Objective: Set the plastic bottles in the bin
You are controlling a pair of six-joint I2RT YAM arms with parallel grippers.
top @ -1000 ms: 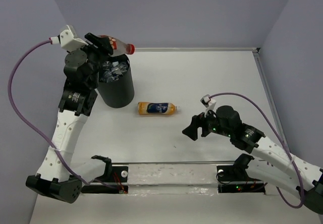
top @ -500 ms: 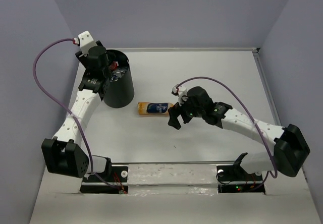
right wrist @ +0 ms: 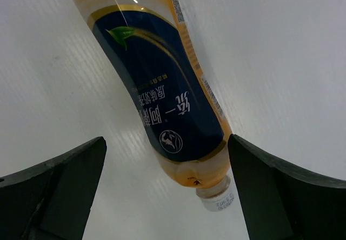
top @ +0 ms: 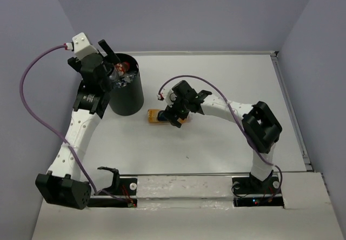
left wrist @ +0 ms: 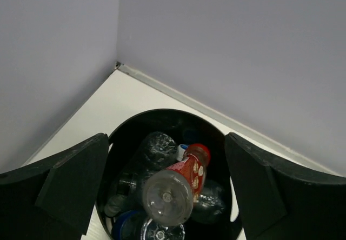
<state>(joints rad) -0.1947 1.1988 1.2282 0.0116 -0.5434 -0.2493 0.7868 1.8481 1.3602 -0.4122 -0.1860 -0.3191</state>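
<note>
Orange bottle lies on its side on the table, just beside the bin at its 4 o'clock, cap toward 3. Right gripper is spread wide and straddles the bottle, not gripping. Left gripper is spread over the bin, empty; red-label bottle inside. Judgement: empty, so light; smooth, likely to roll. Pinch across the labelled mid-body.

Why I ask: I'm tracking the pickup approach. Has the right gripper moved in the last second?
Yes. The right gripper has swung left, toward the black bin, and now sits over the orange bottle, jaws open.
</note>
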